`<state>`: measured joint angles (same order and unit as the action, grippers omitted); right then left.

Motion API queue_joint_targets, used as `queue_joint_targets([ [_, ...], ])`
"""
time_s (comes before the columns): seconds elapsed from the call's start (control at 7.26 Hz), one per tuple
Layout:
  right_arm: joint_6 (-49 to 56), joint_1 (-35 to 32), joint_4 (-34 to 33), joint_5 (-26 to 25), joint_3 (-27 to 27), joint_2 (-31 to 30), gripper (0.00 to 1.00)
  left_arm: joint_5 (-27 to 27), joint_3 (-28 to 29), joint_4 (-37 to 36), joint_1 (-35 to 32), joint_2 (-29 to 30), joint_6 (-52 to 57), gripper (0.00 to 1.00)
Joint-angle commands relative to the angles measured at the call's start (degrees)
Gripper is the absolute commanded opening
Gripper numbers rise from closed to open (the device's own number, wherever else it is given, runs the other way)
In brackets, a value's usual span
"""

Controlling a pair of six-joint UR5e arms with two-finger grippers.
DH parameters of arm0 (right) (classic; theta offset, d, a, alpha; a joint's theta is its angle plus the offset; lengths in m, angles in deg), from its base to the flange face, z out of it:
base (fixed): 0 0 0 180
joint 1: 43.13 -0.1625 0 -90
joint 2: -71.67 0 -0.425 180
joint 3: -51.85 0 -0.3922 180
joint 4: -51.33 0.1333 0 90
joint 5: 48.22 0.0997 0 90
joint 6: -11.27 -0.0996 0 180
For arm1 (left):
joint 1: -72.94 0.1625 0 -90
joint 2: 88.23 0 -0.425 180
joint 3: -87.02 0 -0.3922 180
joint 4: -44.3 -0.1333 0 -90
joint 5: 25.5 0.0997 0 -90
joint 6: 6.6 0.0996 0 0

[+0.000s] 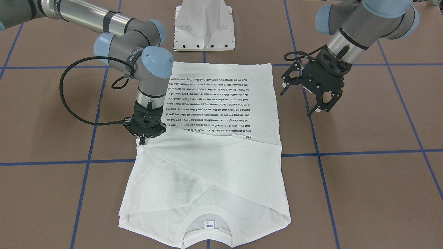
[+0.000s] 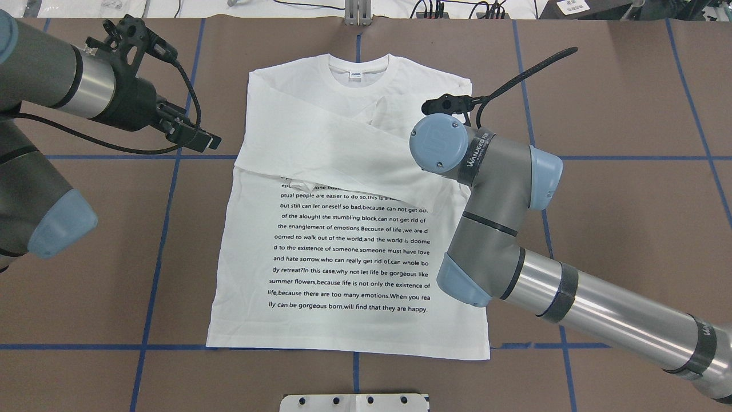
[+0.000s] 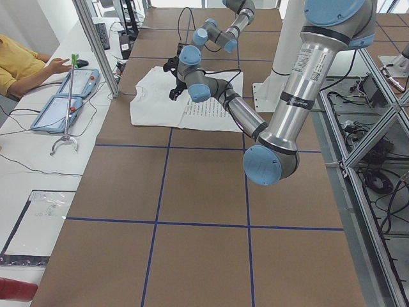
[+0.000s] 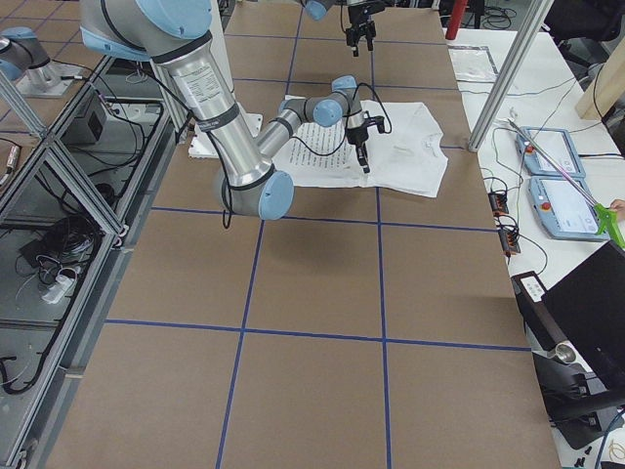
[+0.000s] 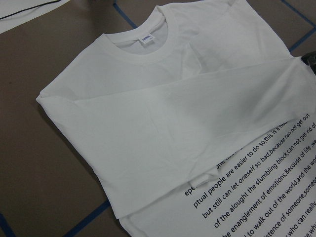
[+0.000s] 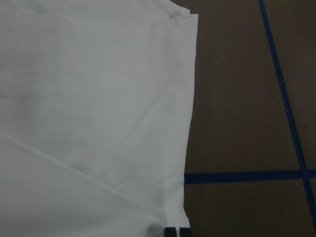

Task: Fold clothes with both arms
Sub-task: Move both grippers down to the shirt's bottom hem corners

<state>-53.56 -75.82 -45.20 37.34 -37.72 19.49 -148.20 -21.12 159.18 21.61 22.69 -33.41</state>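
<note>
Right gripper pinched shut on shirt edge (cloth tents slightly), probably to carry the fold. Left gripper spread open, hovering off-cloth, holding nothing.

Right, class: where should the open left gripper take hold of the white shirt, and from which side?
Pinch the shirt at its side edge where the folded sleeve bends back, coming down from the side where the left gripper hovers. The cloth lies flat, so only that layered edge offers a lip, opposite where the right gripper seems to pinch.
</note>
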Motion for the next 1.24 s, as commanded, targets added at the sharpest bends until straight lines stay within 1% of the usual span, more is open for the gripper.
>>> queue_joint_targets([
  [0.0, 0.0, 0.0, 0.5, 0.0, -0.4, 0.8, 1.00, 0.0, 0.0, 0.0, 0.0, 0.0, -0.8, 1.00],
  [0.14, -0.4, -1.2, 0.4, 1.2, -2.3, 1.5, 1.00, 0.1, 0.0, 0.0, 0.1, 0.2, -1.8, 1.00],
  [0.28, -1.3, -1.8, 0.3, 4.7, -9.0, -0.2, 1.00, 0.4, -0.2, -0.3, 0.4, 0.2, -5.7, 1.00],
  [0.41, -3.0, -1.7, -0.3, 7.4, -17.4, -5.6, 1.00, 1.9, -0.5, -0.3, 2.8, 0.2, -10.8, 1.00],
  [0.55, -7.3, -0.5, 0.4, 7.9, -23.8, -10.7, 1.00, 8.1, -1.0, -0.4, 6.6, 0.2, -16.4, 1.00],
  [0.69, -11.3, 1.7, 0.5, 7.5, -30.0, -14.9, 1.00, 11.6, -3.8, -0.4, 10.8, -2.0, -22.3, 1.00],
  [0.83, -14.7, 5.4, 0.6, 6.8, -35.4, -18.8, 1.00, 14.9, -8.5, -0.4, 14.6, -6.3, -26.6, 1.00],
  [0.96, -19.8, 10.3, 0.9, 2.5, -39.2, -21.6, 1.00, 19.7, -13.1, -0.4, 19.8, -11.0, -31.8, 1.00],
  [1.1, -23.9, 15.7, 1.1, -2.2, -42.0, -24.5, 1.00, 23.1, -15.0, -0.4, 23.6, -13.5, -36.5, 1.00],
])
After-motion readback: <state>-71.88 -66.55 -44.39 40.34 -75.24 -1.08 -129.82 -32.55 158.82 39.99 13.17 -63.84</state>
